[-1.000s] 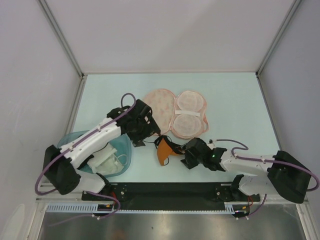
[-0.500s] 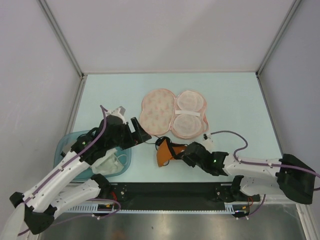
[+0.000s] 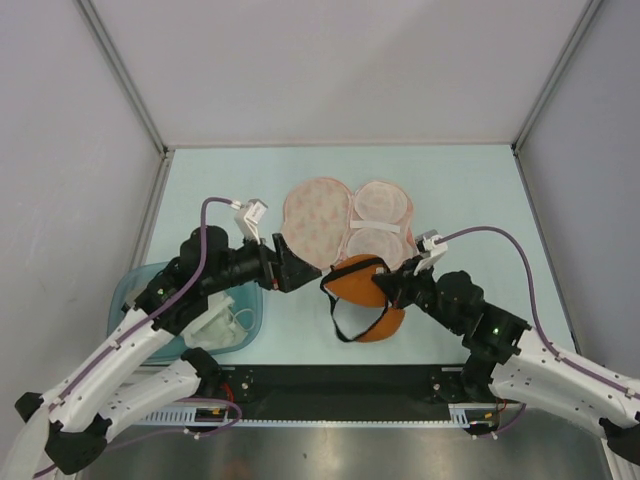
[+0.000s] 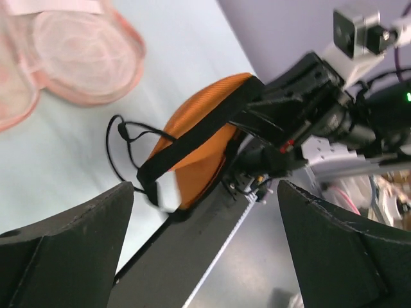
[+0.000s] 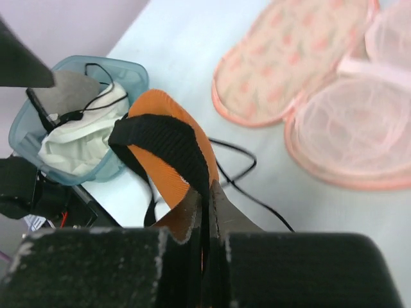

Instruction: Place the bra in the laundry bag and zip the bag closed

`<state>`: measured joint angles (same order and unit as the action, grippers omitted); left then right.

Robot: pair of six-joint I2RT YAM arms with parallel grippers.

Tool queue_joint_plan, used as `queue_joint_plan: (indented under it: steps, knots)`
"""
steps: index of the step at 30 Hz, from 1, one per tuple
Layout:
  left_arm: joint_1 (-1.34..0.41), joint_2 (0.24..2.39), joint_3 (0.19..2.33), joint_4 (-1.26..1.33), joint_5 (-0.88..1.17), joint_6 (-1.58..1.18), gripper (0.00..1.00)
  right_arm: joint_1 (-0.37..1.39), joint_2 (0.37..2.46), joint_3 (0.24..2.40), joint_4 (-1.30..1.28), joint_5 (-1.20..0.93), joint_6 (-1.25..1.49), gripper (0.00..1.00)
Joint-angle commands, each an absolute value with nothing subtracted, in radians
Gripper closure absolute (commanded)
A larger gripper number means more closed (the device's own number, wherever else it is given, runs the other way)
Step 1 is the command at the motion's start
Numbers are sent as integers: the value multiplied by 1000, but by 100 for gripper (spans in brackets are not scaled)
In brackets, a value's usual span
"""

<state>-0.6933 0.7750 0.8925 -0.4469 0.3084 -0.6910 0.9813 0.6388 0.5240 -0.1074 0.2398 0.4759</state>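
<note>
The orange bra (image 3: 362,283) with black trim hangs off the table, and my right gripper (image 3: 387,290) is shut on its black band. In the right wrist view the jaws (image 5: 209,194) pinch that band below the orange cup (image 5: 162,168). Thin black straps dangle under it. The laundry bag (image 3: 348,226) lies open flat just behind, its printed half (image 5: 292,61) to the left and its pale lining to the right. My left gripper (image 3: 306,273) is open and holds nothing, just left of the bra. In its own view the bra (image 4: 204,144) is ahead of the spread fingers (image 4: 67,247).
A translucent teal tub (image 3: 133,286) with a white garment (image 3: 215,322) stands at the near left, beside the left arm. The black base rail (image 3: 330,380) runs along the near table edge. The enclosure's walls close in the left, right and far sides.
The right gripper shut on the bra's band and lifted it up and to the right, toward the bag. The left gripper rose beside the bra and opened wider.
</note>
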Motion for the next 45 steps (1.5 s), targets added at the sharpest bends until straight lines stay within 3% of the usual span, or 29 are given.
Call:
queue_joint_plan:
  steps: [1, 11, 19, 24, 33, 38, 45]
  knots:
    - [-687, 801, 925, -249, 520, -591, 2, 925, 624, 633, -92, 40, 238, 100]
    - [-690, 853, 1046, -285, 563, -384, 3, 848, 684, 721, -48, -176, 209, 100]
    - [-689, 891, 1062, -334, 660, -307, 15, 813, 709, 704, 30, -379, 239, 100]
    - [-690, 930, 1042, -348, 696, -308, 14, 805, 722, 690, 51, -448, 258, 100]
    - [-692, 875, 999, -301, 430, -385, 11, 746, 765, 699, 136, -403, 342, 100]
    - [-689, 853, 1037, -298, 223, -440, 9, 689, 912, 756, 205, -368, 380, 100]
    - [-680, 841, 1048, -301, 152, -469, 7, 551, 1136, 841, 352, -420, 454, 100]
